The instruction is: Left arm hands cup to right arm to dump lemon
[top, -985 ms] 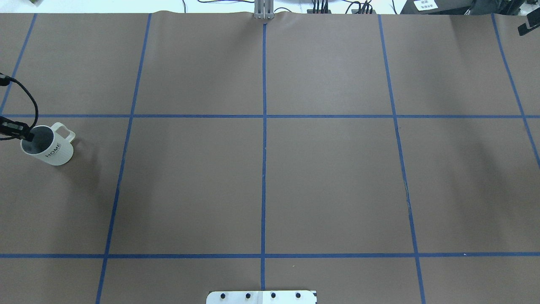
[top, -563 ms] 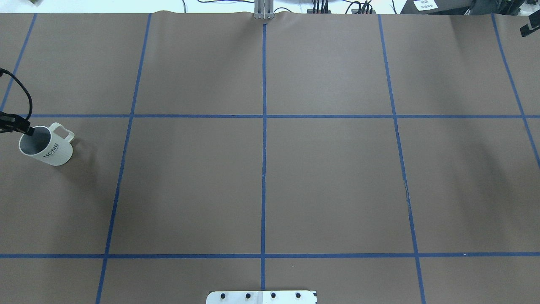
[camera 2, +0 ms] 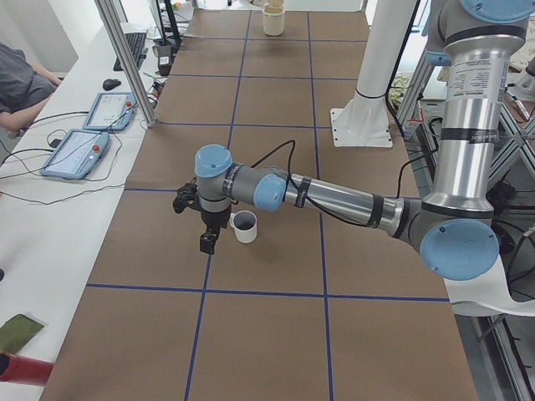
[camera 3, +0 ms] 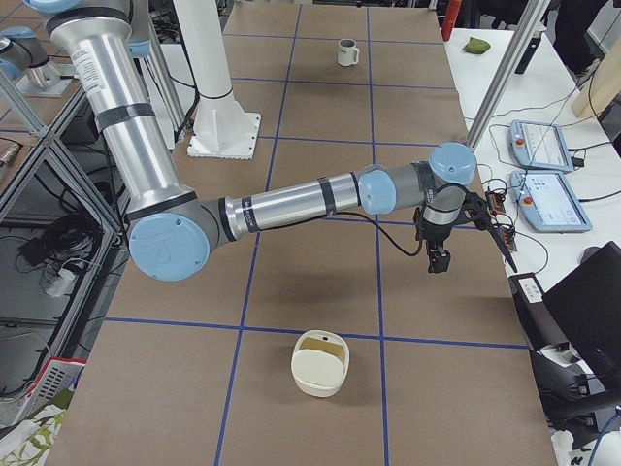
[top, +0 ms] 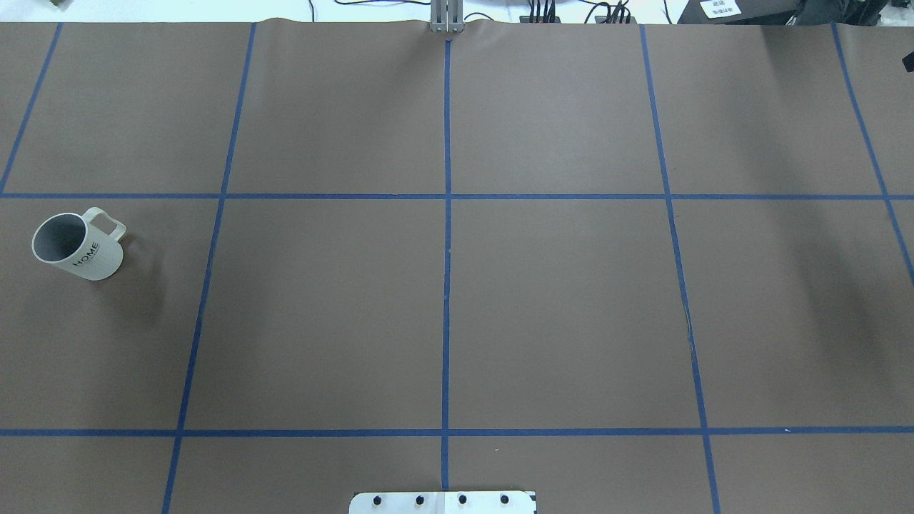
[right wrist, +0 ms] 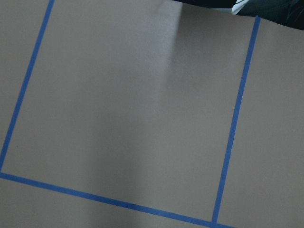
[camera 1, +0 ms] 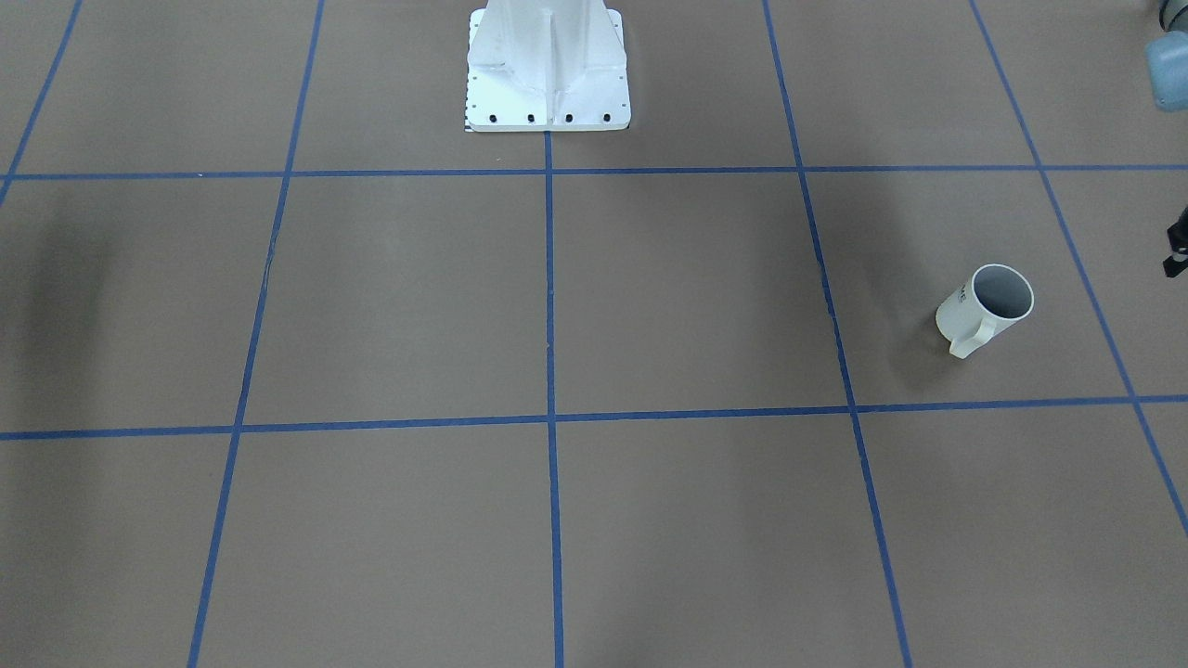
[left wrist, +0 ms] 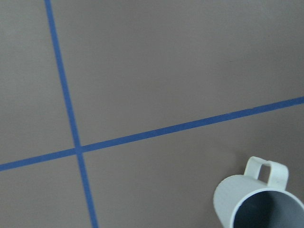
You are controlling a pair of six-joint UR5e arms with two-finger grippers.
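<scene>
Near the left edge of the brown paper-covered table (top: 557, 321), which is marked into squares with blue tape: one white cup (top: 75, 246) with a loop handle. It stands upright, about midway between the robot's edge and the operators' edge. The inside is grey, the wall bears the black lettering "HOME", and the handle is turned toward the operators' edge.

Just beside the cup, on the side toward the left edge and apart from it: the black left gripper (camera 2: 206, 243). From where I stand I cannot tell whether its fingers are spread or closed.

Toward the corner where the right edge meets the operators' edge, well apart from the cup: the black right gripper (camera 3: 439, 260), hanging over bare table. I cannot make out how its fingers stand either.

Near the right edge: one cream round container (camera 3: 320, 364) with something yellowish inside.

At the middle of the robot's edge: one white metal base plate (camera 1: 548, 65).
</scene>
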